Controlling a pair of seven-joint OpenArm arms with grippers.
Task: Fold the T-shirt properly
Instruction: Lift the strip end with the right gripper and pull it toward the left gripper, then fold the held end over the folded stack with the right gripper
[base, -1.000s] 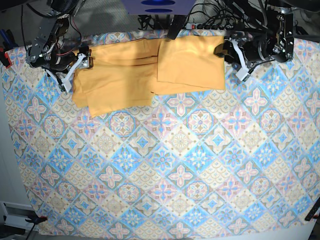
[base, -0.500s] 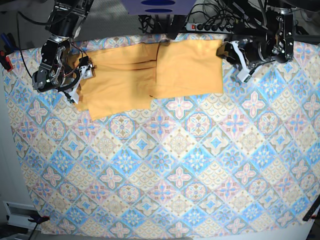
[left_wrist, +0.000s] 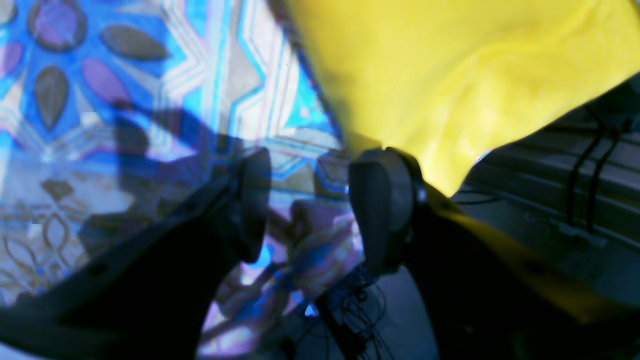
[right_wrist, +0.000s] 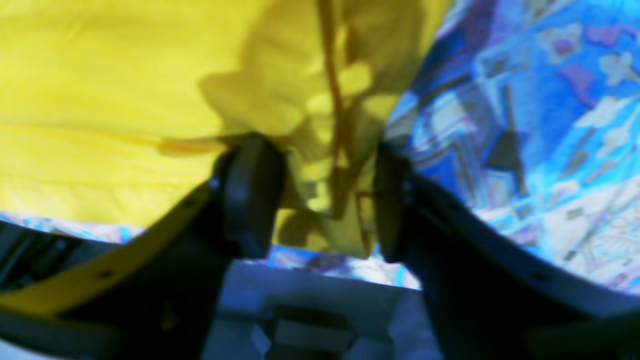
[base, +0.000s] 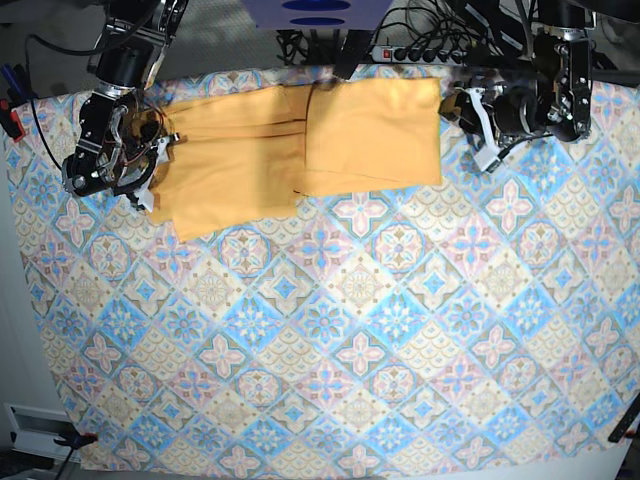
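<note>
Shirt: the mustard-yellow soft fabric T-shirt (base: 300, 145) lies at the far edge of the blue-and-pink diamond-patterned tablecloth (base: 340, 340).
Done: one side panel lies folded over the middle.
Left: judged, the other side and a crosswise fold.
Right gripper (right_wrist: 320, 200): fingers around a bunched hem, not visibly clamped.
Left gripper (left_wrist: 305, 205): fingers apart, holding nothing, beside the shirt's corner.

Right gripper (base: 155, 170) narrowed on T-shirt (base: 300, 145) edge, shifted down.
</note>
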